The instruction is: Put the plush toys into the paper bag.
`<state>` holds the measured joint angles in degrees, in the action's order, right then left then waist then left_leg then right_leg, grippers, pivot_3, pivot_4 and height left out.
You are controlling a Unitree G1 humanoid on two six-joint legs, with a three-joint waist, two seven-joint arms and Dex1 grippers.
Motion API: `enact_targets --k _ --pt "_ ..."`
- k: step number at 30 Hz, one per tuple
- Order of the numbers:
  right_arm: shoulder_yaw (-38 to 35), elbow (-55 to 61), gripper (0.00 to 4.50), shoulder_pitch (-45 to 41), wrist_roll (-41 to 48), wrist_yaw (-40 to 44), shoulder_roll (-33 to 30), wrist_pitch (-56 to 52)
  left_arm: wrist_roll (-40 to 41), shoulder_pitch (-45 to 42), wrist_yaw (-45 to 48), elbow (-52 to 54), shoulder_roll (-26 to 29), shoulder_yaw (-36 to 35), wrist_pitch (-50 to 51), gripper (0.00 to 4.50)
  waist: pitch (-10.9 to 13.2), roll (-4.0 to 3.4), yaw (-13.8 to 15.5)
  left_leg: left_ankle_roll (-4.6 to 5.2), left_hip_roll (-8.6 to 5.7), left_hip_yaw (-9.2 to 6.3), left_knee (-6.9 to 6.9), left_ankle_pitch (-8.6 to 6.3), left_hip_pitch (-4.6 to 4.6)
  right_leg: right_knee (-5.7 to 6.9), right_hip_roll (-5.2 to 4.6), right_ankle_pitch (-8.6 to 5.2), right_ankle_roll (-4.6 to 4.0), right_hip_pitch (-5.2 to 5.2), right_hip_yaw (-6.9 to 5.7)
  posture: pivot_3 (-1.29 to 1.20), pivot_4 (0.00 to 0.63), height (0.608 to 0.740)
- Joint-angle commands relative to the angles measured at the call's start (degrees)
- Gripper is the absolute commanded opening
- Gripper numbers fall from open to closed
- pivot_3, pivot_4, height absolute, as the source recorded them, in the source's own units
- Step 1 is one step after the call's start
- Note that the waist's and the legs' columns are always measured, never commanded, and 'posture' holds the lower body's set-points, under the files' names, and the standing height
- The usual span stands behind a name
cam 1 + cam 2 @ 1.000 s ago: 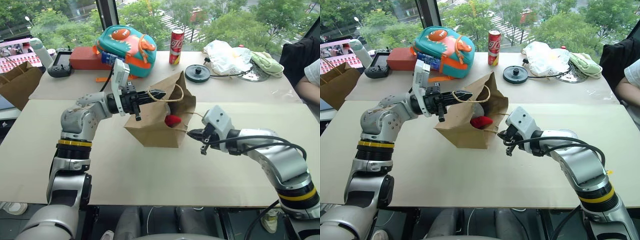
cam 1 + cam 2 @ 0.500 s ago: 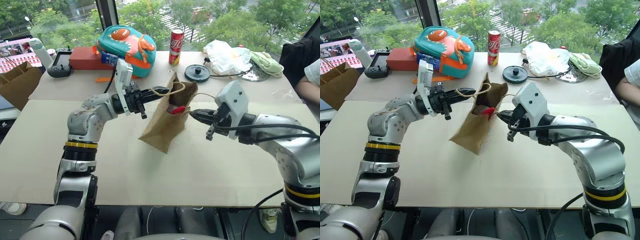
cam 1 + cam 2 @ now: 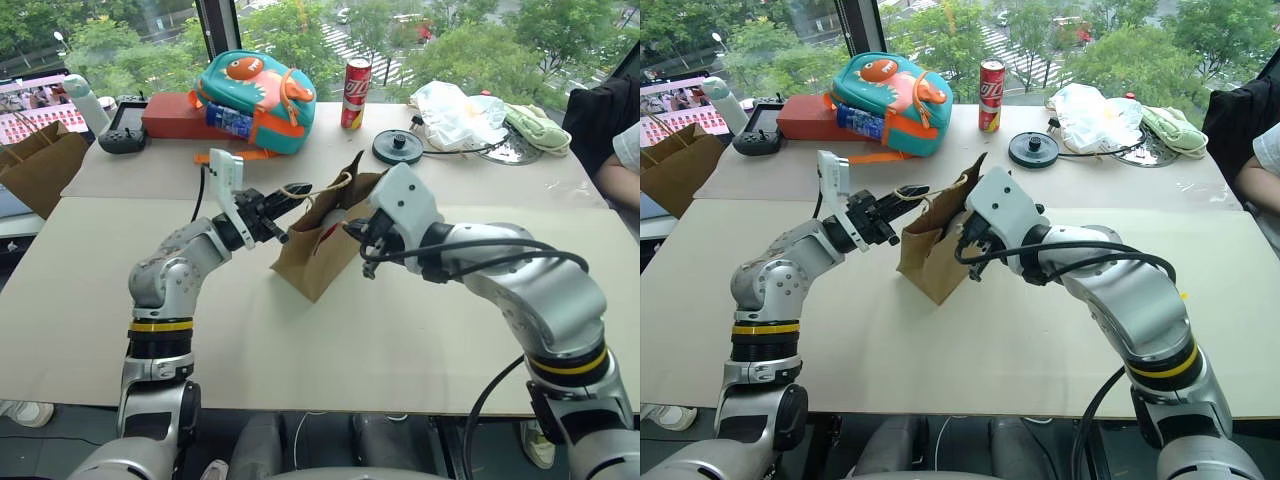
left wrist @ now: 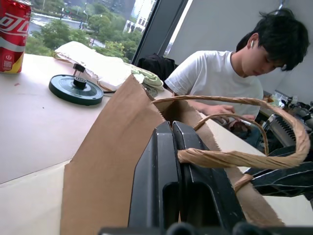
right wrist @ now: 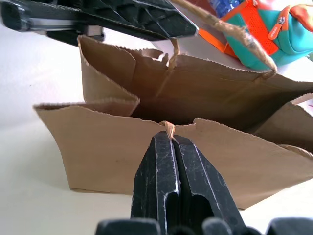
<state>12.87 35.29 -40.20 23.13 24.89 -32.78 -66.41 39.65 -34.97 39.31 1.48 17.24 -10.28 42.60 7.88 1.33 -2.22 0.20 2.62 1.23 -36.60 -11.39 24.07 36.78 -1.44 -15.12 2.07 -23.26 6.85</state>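
Beige tabletop (image 3: 300,350): bare along the near side, seam running across just beyond the bag.
Paper bag (image 3: 310,262): brown kraft, mid tabletop, tilted, mouth facing up and to the right, held up between both hands.
Left hand (image 3: 296,191): clenched on a twisted cord handle (image 4: 234,157) at the bag's far-left rim; black fingers (image 4: 168,161) pressed together with the loop pinched between them.
Right hand (image 3: 352,232): clenched on the cord of the near-right rim; in the right wrist view, fingers (image 5: 173,169) shut on a small knot of cord at the paper edge.
Plush toys: a sliver of red (image 3: 330,229) just inside the bag's mouth, too little visible to name; white ball partly visible beside it.
Dinosaur backpack (image 3: 255,88): teal with orange, far left of the tabletop, beside a red box (image 3: 170,116).
Red can (image 3: 355,80): upright, far centre, right of the backpack.
Black round disc (image 3: 397,146): far, right of the can.
White plastic bag (image 3: 452,110): far right.
Darker brown bag (image 3: 35,165): off the tabletop's left edge.
Person (image 4: 220,78): white shirt, seated at the far right.
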Motion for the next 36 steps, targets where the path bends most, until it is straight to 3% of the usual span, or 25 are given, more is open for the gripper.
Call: enact_targets --k 1,11,12,20,27,30,36 --pt "-1.9 0.0 0.78 -2.0 -0.8 -1.0 1.1 0.5 3.4 0.3 -0.8 3.9 0.3 -0.9 2.1 0.76 0.0 0.0 -0.1 0.0 0.0 0.0 0.0 0.0 0.0 0.01 0.0 0.0 0.0 0.0 0.0 0.0 0.15 0.733" --pt "-7.1 -1.0 4.29 -3.8 1.8 -1.0 4.2 0.1 8.7 0.7 -2.6 6.4 1.6 -2.5 6.5 4.42 0.0 0.0 -0.2 0.0 0.01 0.0 0.0 0.0 -0.01 0.01 0.01 0.0 0.0 0.0 -0.01 0.0 0.15 0.733" --pt "-8.8 -0.7 4.46 -4.2 2.9 -0.7 4.9 -0.2 9.4 0.4 -2.8 6.7 2.2 -3.0 7.2 4.49 0.0 0.0 -0.2 0.0 0.01 -0.01 0.0 0.0 -0.01 0.01 0.01 0.0 0.0 0.0 -0.02 0.0 0.15 0.733" --pt "-23.7 2.4 4.46 -5.4 15.0 4.1 3.7 -2.6 17.4 -1.8 -4.9 8.1 7.9 -8.5 12.7 4.49 0.0 0.0 -0.2 0.0 0.01 -0.04 0.0 0.0 0.01 -0.01 0.0 0.0 0.0 0.0 -0.05 0.0 0.15 0.733" --pt "-32.6 5.7 4.46 3.8 28.8 12.9 -2.5 -1.2 15.3 7.0 -0.4 6.9 15.4 -8.5 12.3 4.49 0.0 0.0 -0.4 0.0 0.01 -0.01 0.14 0.0 -0.04 -0.08 -0.02 -0.01 -0.02 0.02 -0.05 0.0 0.15 0.733" --pt "-34.0 7.8 3.85 8.2 35.2 16.0 -4.4 -0.2 12.2 10.8 3.3 6.6 17.7 -6.8 9.4 4.5 0.0 0.0 -0.4 0.0 0.03 0.0 0.21 0.0 -0.1 -0.04 0.01 -0.07 -0.11 0.01 -0.06 0.0 0.15 0.733" --pt "-30.0 9.3 1.75 12.9 37.9 16.9 -8.0 2.2 9.6 12.4 5.4 7.0 18.4 -4.6 7.0 4.5 0.0 0.02 -0.2 -0.01 0.03 0.02 0.21 0.0 -0.17 -0.05 -0.01 -0.1 -0.14 0.08 -0.06 0.0 0.15 0.733"
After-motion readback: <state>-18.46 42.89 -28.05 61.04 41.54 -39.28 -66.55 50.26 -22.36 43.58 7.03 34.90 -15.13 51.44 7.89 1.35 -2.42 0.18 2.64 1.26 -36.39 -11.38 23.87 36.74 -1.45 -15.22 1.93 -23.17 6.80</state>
